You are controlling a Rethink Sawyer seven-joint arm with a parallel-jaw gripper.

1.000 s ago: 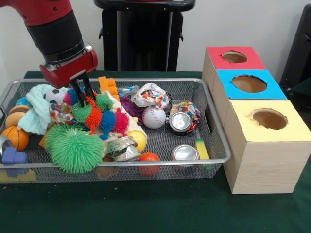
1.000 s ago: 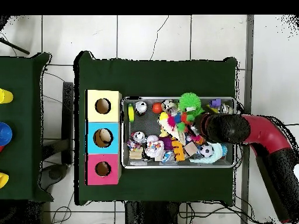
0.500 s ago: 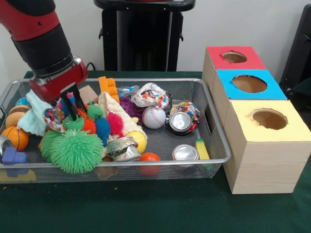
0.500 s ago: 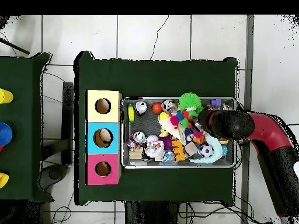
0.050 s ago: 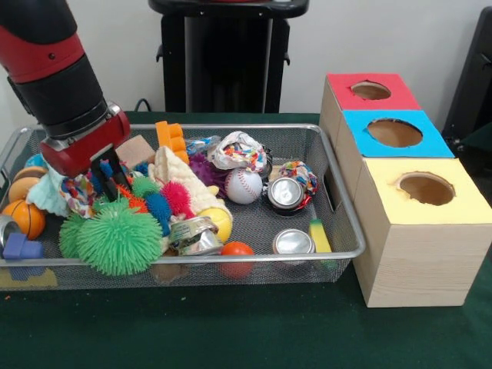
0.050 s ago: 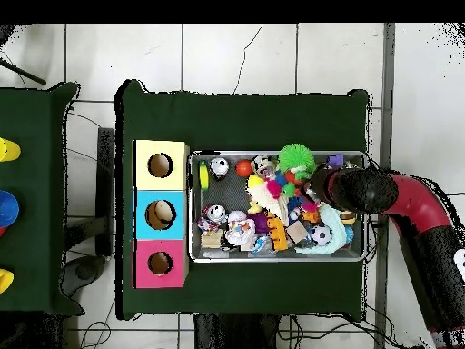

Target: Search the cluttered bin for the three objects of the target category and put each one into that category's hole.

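My gripper (image 5: 108, 181) is low in the left part of the wire bin (image 5: 231, 257), its fingers at the orange and green part of a multicoloured spiky toy (image 5: 157, 201) and apparently shut on it. A big green spiky ball (image 5: 119, 238) lies just in front. Seen from overhead, the gripper (image 6: 313, 188) is beside that green ball (image 6: 295, 160). A baseball (image 5: 244, 185), a yellow ball (image 5: 219, 221), an orange ball (image 5: 236, 252) and a basketball (image 5: 26, 217) sit among the clutter. Two upright cans (image 5: 285, 194) (image 5: 293, 242) and a crushed can (image 5: 194, 234) lie nearby.
Beside the bin stand three boxes with round holes: red (image 5: 346, 100), blue (image 5: 361, 142) and yellow (image 5: 461, 204). Cloth toys, foam blocks and a mint knit piece (image 5: 46, 196) crowd the bin's left and back. A black stand (image 5: 227, 54) rises behind the table.
The gripper has moved left and lower in the bin. The multicoloured spiky toy has shifted left with it, towards the green spiky ball.
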